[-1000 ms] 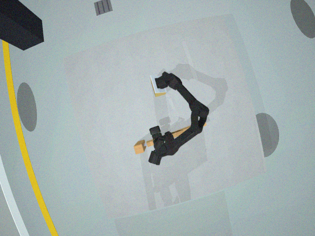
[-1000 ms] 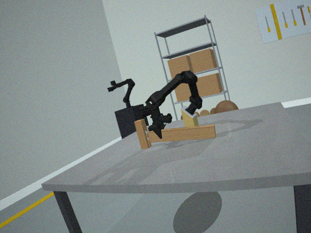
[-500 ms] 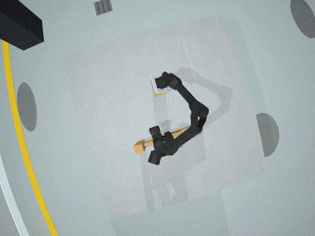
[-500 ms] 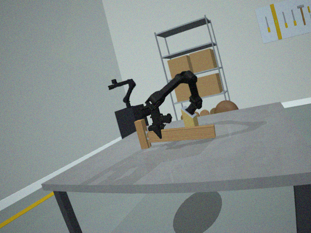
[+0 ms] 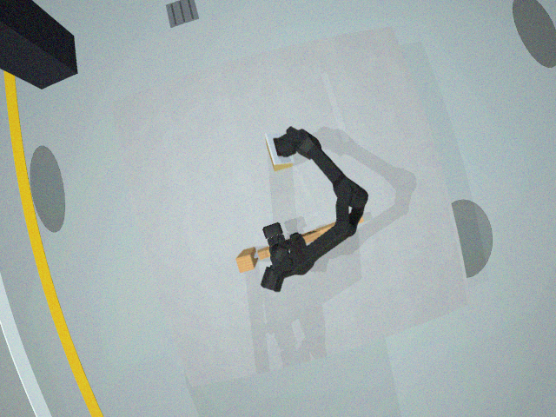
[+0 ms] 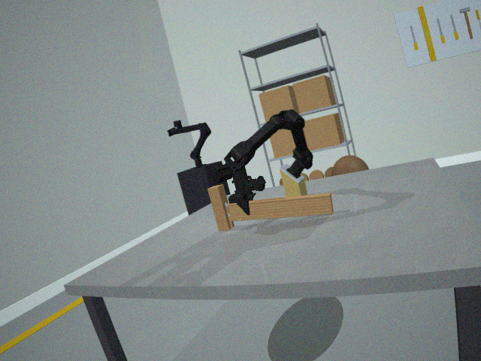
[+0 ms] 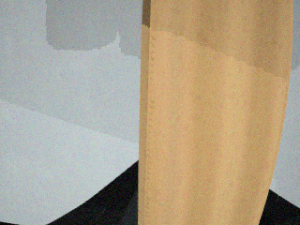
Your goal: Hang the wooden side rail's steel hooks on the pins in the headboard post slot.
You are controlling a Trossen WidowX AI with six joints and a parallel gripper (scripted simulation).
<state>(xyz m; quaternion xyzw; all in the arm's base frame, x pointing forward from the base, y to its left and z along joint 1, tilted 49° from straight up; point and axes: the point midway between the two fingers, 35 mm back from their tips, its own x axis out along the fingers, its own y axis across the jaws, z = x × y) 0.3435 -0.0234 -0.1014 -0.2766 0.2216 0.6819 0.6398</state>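
One relation is deciding your next move: the long light-wood side rail (image 6: 285, 206) is running lengthwise from its far end on the grey table (image 6: 349, 248) straight toward the short upright wooden headboard post (image 6: 219, 207), so the hooked end is pointing at the post's slot.

You are seeing the black parallel-jaw gripper (image 6: 243, 204) coming down on the rail from above, near the post end, with the jaws pinching the rail across its thickness, not spread. In the wrist view the rail (image 7: 213, 119) is filling the frame as a wide tan band between the dark fingers.

From above, the rail (image 5: 314, 234) is lying mostly under the black arm, its long axis aimed at the post (image 5: 246, 260), which is sitting just past the gripper (image 5: 274, 258).

From the side view, the rail's near end is appearing raised and just beside the post, while the far end is seeming to rest on the table. You cannot tell whether the steel hooks are sitting on the pins; neither hooks nor pins are showing clearly. Judging by this, you are likely needing a small push along the rail's axis and a drop before releasing.
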